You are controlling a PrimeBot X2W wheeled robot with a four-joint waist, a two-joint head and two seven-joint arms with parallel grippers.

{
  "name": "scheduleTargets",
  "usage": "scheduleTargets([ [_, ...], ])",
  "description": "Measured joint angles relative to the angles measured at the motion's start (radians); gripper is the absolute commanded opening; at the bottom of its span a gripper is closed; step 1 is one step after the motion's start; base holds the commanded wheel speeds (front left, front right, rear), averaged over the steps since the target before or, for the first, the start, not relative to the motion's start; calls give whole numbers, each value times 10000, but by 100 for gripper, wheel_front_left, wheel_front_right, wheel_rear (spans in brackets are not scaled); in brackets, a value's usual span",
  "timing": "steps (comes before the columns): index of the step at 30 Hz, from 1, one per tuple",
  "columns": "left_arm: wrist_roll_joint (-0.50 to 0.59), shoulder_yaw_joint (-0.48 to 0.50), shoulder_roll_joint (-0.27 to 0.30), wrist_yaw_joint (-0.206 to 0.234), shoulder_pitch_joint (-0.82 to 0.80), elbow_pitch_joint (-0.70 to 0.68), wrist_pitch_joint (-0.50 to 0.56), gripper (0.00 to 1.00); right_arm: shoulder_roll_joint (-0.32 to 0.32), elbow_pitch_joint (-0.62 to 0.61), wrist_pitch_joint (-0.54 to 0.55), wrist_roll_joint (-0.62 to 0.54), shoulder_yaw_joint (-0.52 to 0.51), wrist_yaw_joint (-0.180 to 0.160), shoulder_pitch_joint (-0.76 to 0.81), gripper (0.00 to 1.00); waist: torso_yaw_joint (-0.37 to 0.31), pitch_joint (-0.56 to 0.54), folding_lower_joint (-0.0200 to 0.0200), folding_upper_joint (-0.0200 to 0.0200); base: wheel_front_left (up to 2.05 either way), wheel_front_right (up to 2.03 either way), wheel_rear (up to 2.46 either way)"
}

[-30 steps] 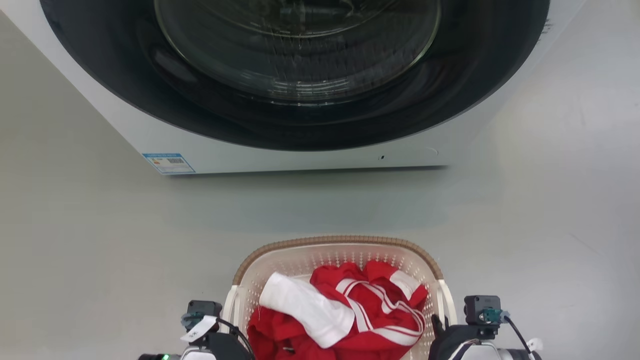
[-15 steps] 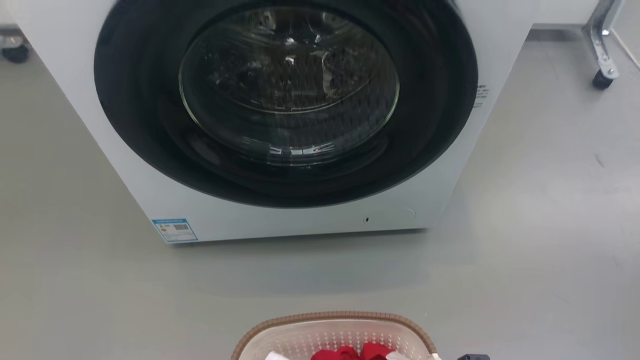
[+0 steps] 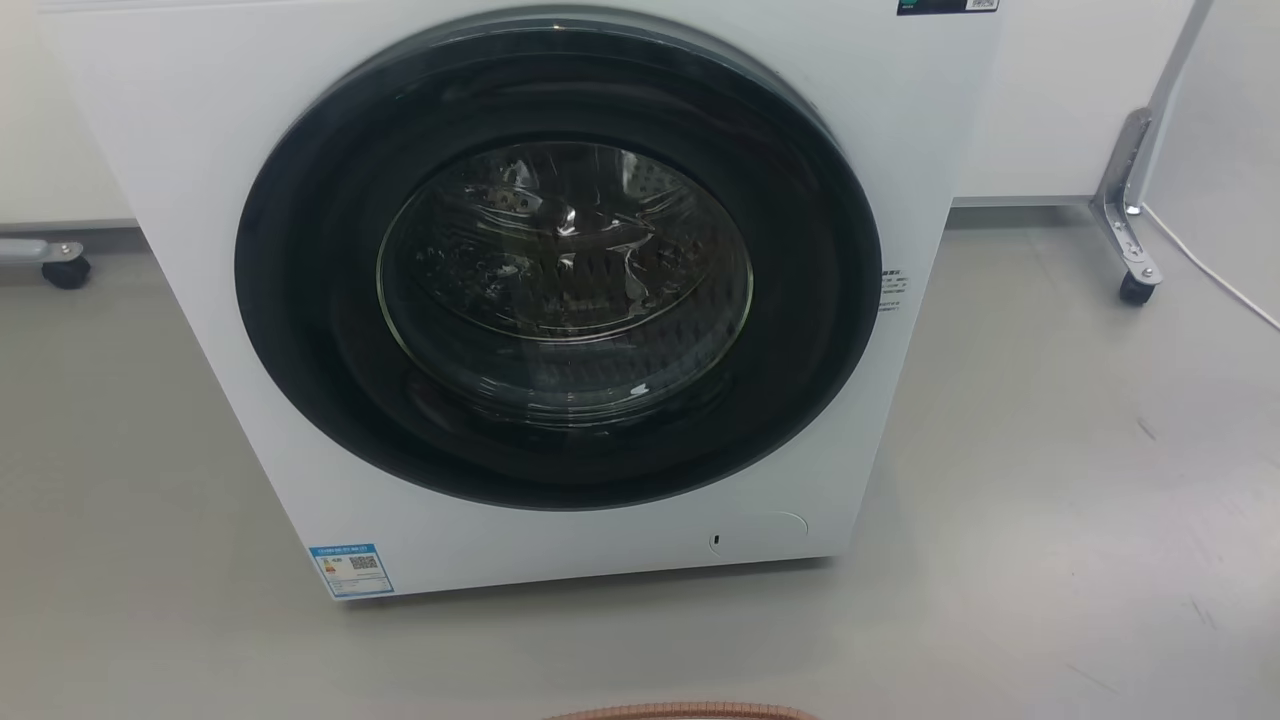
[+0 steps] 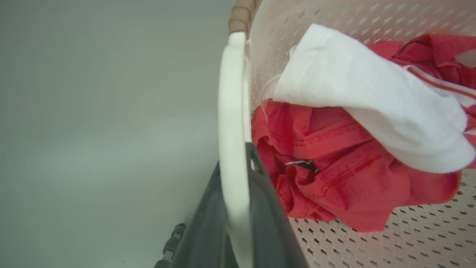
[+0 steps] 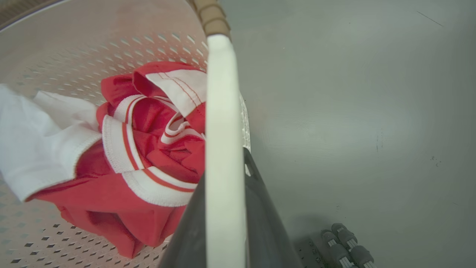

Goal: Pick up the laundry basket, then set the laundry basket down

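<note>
My left pincer (image 4: pixel 236 163) clamped on a laundry basket (image 4: pixel 357 238) handle, right pincer (image 5: pixel 225 167) clamped on the other, red clothes (image 4: pixel 334 178) in wrist views, washer (image 3: pixel 560 300) in head view.

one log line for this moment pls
left claw: shut on laundry basket handle | right claw: shut on other handle | load: red and white clothes | ahead: washer, door shut

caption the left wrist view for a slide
Left gripper grips the laundry basket's white handle; red and white clothes inside.
</note>
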Motion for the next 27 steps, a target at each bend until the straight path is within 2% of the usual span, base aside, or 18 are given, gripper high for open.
scheduleTargets([
  [27, -81, -265, 50, 86, -34, -102, 96, 0, -12, 194, -81, 746, 623, 0, -116, 0, -56, -62, 2, 2, 0, 0, 0],
])
